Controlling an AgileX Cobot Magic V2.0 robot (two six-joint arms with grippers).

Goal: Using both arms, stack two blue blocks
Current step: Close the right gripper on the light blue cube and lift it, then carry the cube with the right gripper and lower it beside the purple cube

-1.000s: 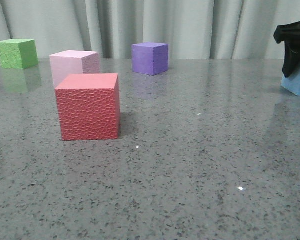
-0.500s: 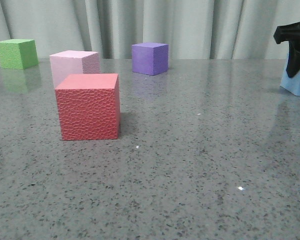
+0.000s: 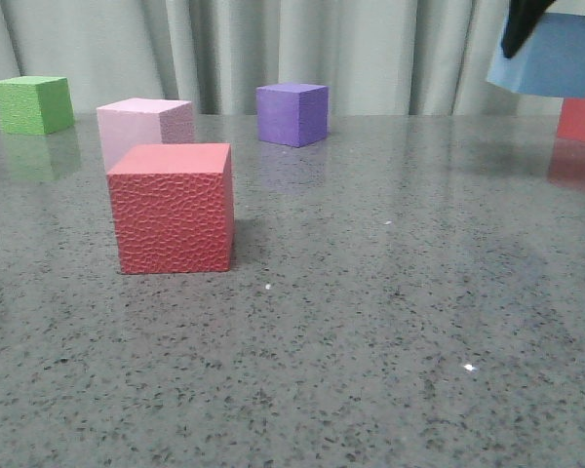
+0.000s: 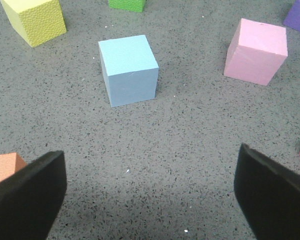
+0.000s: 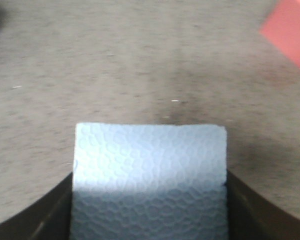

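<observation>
the right gripper (image 5: 149, 220) is clamped on a blue block (image 5: 149, 175), held in the air above the speckled grey table (image 3: 370, 322) at the far right, grey curtains behind. the left gripper (image 4: 150, 200) hangs with jaws wide apart over the second blue block (image 4: 128, 69), which rests on the table. a pink cube (image 4: 256, 51) and a yellow cube (image 4: 35, 20) stand near; a red cube (image 3: 173, 207) stands well apart.

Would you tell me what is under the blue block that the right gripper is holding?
Only bare table shows beneath the lifted blue block, held in the right gripper. Nothing is stacked under it. The patch directly below is covered by the block itself.
</observation>
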